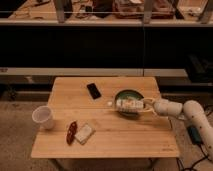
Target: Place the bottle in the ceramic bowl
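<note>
Camera view looks down from the front on a wooden table (107, 132) standing on a speckled floor, with dark shelving behind it. From the right edge a white arm (192, 112) reaches in over the table's right side. Its gripper (145, 105) sits at the right rim of the green bowl (127, 95) and is closed on the bottle (127, 104), gripping it at its right end. The bottle lies roughly level, pointing left, with its white cap toward the middle of the table. It stretches across the middle of the bowl, with the near rim showing below it; whether it touches the bowl or hangs just above it cannot be told.

The bowl stands on the right half of the table, toward the back. Just left of it, apart from it, a black phone (93, 90) lies flat and slightly slanted. At the front left, a white cup (43, 117) stands upright near the table's left edge. To its right a dark red slender thing (72, 132) lies on the wood, and a flat white packet (84, 133) lies just beside that, close enough that contact cannot be ruled out. Both are well apart from the bowl and the bottle.
</note>
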`<state>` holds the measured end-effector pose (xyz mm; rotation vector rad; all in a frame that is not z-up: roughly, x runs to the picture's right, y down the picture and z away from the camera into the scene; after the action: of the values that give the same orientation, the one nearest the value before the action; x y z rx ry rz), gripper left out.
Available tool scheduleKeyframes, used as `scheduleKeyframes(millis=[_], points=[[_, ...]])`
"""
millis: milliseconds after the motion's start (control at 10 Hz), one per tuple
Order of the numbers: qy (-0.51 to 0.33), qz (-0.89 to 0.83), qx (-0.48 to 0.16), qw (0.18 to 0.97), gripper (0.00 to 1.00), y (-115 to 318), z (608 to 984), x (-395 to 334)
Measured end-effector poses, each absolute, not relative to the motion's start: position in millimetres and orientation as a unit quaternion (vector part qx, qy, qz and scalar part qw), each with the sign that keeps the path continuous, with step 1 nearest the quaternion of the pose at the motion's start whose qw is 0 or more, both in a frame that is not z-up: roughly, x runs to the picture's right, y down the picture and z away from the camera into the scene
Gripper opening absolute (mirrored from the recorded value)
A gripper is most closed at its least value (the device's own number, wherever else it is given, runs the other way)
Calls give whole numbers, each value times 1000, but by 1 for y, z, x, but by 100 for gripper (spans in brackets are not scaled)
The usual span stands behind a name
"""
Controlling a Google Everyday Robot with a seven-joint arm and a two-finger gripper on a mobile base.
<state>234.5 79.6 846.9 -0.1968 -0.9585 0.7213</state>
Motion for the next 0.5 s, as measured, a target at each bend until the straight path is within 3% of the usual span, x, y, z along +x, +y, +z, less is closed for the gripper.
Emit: scheduleKeyframes(millis=[300, 500], points=[[-439, 367, -83, 816, 2, 66, 866, 256], [-432, 380, -79, 814, 21, 64, 878, 272]])
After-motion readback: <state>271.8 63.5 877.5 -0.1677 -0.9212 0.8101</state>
